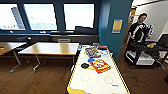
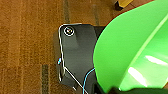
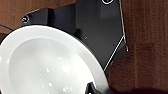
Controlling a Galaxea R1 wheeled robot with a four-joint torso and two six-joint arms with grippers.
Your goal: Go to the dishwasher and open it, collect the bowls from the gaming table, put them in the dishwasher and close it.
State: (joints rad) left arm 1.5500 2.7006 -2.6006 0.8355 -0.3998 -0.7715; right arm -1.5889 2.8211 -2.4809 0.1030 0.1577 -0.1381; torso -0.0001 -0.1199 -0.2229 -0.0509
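Green bowl (image 2: 130, 50) cut off edgewise

Ahead I'm seeing a wooden table (image 1: 50, 48) standing by the windows (image 1: 41, 16); a person (image 1: 138, 27) standing beside a black cart (image 1: 145, 56).

Room: dark teal walls (image 1: 110, 15) with three bright windows (image 1: 78, 15) in a row above a dark sill. Floor: brown wood-look flooring (image 1: 45, 77). Furniture: two wooden-topped tables (image 1: 51, 48) on metal legs, a dark chair (image 1: 23, 40), a black cart (image 1: 146, 53). Daylight from windows; a yellow notice (image 1: 117, 25) on the teal pillar.
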